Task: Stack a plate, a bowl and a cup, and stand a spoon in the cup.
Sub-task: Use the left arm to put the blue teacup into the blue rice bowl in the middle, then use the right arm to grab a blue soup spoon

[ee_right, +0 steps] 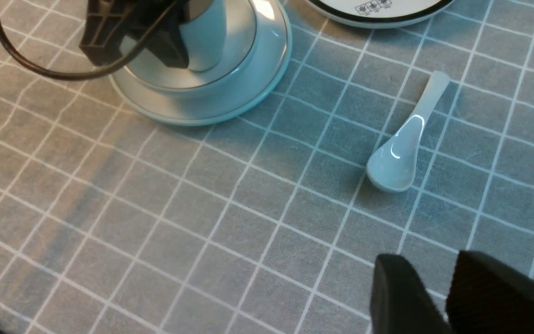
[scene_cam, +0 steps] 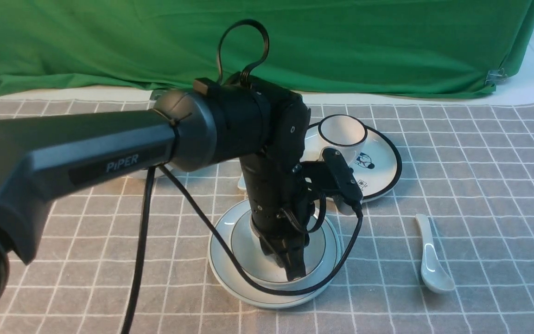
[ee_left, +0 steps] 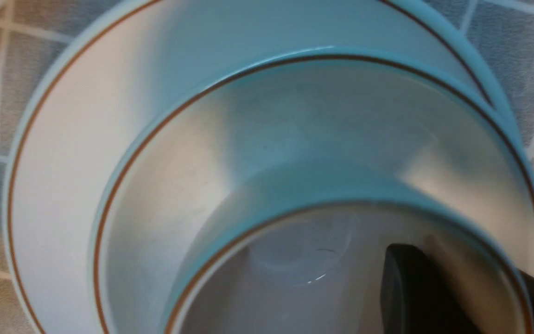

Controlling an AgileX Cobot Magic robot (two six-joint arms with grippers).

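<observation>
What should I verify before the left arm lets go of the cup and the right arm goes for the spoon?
1. The bowl sits on the plate: ok.
2. The cup is upright inside the bowl, held by the left gripper: ok.
3. The cup's base rests on the bowl's floor: cannot tell, hidden.
4. The spoon lies alone on the cloth, to the right of the plate: ok.
5. The right gripper is open enough for the spoon: cannot tell, its jaws show only partly.
</observation>
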